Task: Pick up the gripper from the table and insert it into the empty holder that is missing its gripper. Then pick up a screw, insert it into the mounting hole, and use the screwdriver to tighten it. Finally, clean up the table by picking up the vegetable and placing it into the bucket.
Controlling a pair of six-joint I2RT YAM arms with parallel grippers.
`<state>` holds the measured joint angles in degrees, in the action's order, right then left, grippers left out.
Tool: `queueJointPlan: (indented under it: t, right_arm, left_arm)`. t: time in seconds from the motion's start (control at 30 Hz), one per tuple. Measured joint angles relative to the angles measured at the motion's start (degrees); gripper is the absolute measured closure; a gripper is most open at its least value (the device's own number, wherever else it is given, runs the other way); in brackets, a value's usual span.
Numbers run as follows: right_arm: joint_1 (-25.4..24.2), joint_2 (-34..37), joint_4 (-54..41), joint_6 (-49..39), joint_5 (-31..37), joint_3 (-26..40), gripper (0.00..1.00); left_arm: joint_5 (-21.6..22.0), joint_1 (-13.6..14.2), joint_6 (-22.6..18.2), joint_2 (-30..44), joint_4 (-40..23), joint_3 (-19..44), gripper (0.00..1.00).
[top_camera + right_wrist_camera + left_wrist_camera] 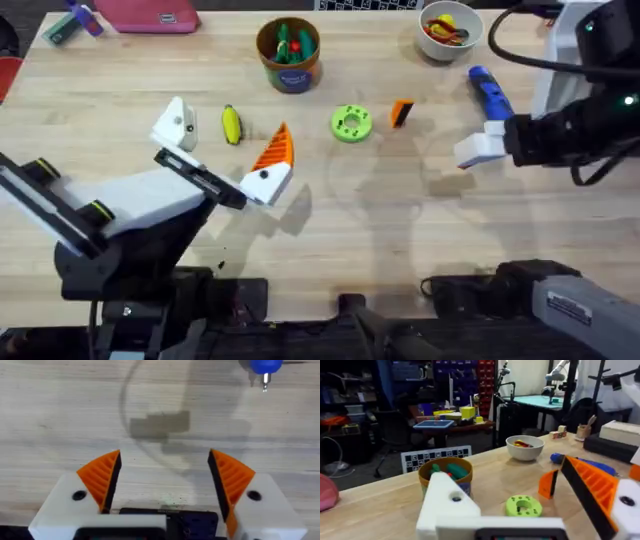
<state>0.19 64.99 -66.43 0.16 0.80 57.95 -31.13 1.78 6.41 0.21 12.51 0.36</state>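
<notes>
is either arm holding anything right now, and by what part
Nothing is held. The right gripper is open over bare table, and the left gripper is open and empty, one holder lacking its pad.

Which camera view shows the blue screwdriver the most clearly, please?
The overhead view is best: the screwdriver lies in full length on the table, beside the right end effector. The right wrist view shows just its blue end and metal tip. The left wrist view shows it partly hidden behind an orange pad.

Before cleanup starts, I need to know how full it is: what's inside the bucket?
The bucket holds green and red toy pieces piled near its rim. Whatever lies beneath them is covered.
</notes>
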Motion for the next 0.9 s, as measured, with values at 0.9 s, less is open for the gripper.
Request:
queueJointPlan:
  t: [0.9]
  right_arm:
    - [0.0,0.0,0.0,0.0,0.0,0.0,0.01]
  left_arm:
    - [-31.8,0.0,-1.4,0.0,-19.0,0.2,0.015]
